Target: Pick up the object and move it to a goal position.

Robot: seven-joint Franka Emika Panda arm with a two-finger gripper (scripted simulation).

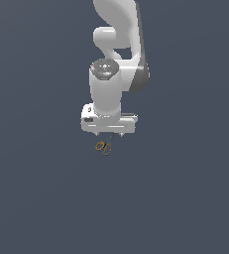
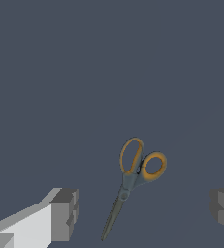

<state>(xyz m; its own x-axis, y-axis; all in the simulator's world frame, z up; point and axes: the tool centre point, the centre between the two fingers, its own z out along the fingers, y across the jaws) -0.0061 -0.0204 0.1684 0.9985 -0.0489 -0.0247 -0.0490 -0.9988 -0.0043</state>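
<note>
The object, a tiny pair of scissors (image 2: 133, 179) with two orange-yellow ring handles and thin dark blades, lies flat on the dark grey surface. In the wrist view its blades point toward the gap between my fingers, and the rings lie farther out. My gripper (image 2: 145, 210) is open, its grey fingertips (image 2: 65, 213) wide apart on either side of the blades, touching nothing. In the exterior view the scissors (image 1: 104, 146) peek out just below the white gripper (image 1: 109, 133), which hangs directly over them with its fingers mostly hidden by the hand.
The white arm (image 1: 117, 54) rises from the gripper toward the top of the exterior view. Everything around is one plain dark grey surface (image 1: 185, 198).
</note>
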